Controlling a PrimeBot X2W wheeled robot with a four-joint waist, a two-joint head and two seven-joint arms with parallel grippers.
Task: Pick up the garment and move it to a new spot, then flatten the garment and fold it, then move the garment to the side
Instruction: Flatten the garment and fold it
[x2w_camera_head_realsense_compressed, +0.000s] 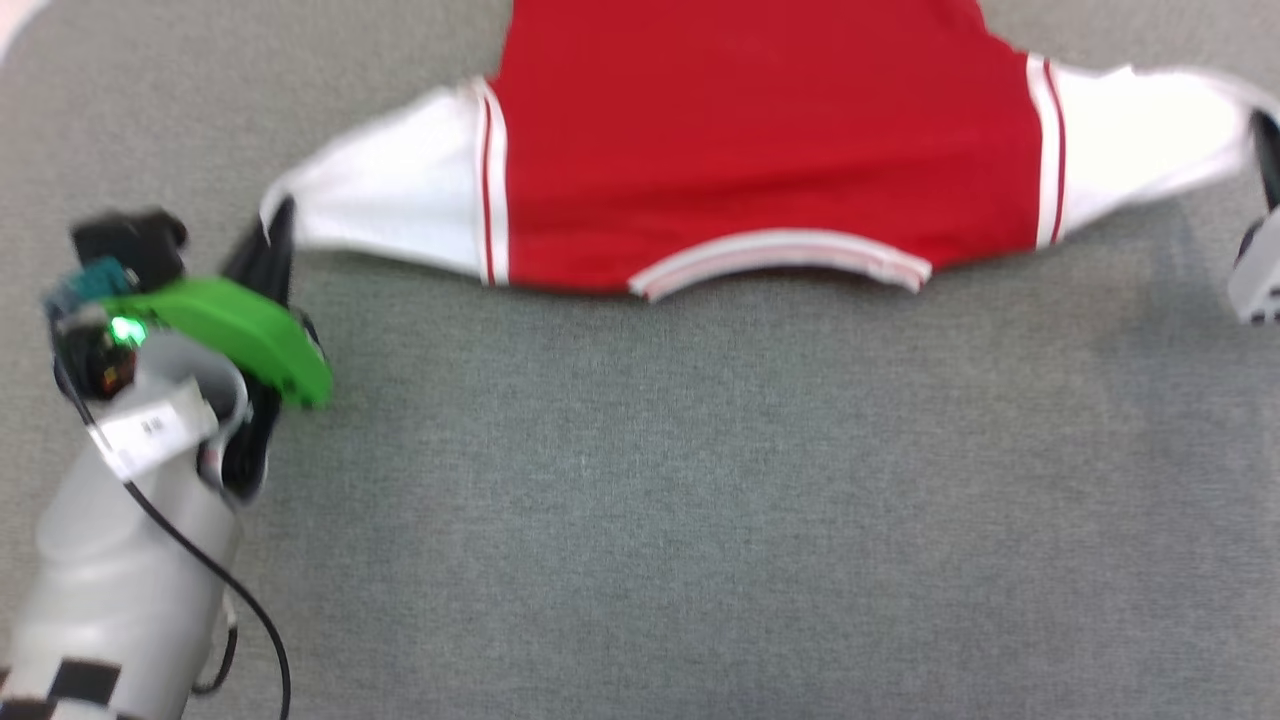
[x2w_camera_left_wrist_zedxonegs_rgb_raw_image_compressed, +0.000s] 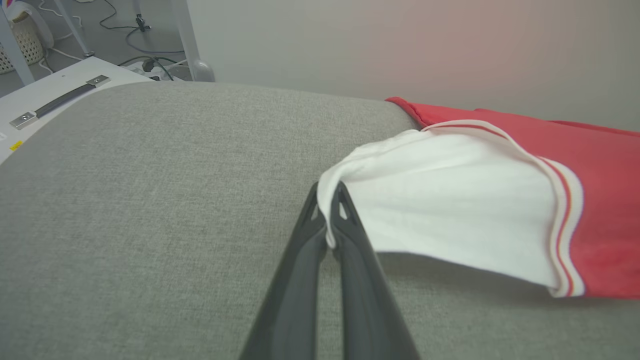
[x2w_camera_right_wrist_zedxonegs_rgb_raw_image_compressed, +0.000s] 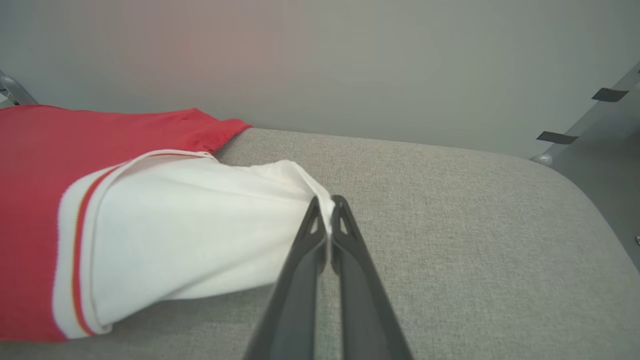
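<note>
While left tool (x2w_camera_left_wrist_zedxonegs_rgb_raw_image_compressed: 328, 192) and right tool (x2w_camera_right_wrist_zedxonegs_rgb_raw_image_compressed: 328, 202) pinch opposite sleeves (x2w_camera_head_realsense_compressed: 390, 200), garment (x2w_camera_head_realsense_compressed: 760, 150) spans left-right, collar (x2w_camera_head_realsense_compressed: 780, 255) nearest.

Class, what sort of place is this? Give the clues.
Probably a robotics lab or test room: a grey fabric-covered work table, loose cables on the floor, and a bare wall.

A grey woven-fabric tabletop (x2w_camera_head_realsense_compressed: 700, 500) with rounded far corners runs up to a plain pale grey wall (x2w_camera_left_wrist_zedxonegs_rgb_raw_image_compressed: 400, 45). Beyond its far left corner lie a white panel with a dark strap handle (x2w_camera_left_wrist_zedxonegs_rgb_raw_image_compressed: 60, 86), loose cables on the floor (x2w_camera_left_wrist_zedxonegs_rgb_raw_image_compressed: 155, 67) and a white metal leg (x2w_camera_left_wrist_zedxonegs_rgb_raw_image_compressed: 187, 40). Past the far right corner slants a grey metal post with black tape strips (x2w_camera_right_wrist_zedxonegs_rgb_raw_image_compressed: 590, 120).
</note>
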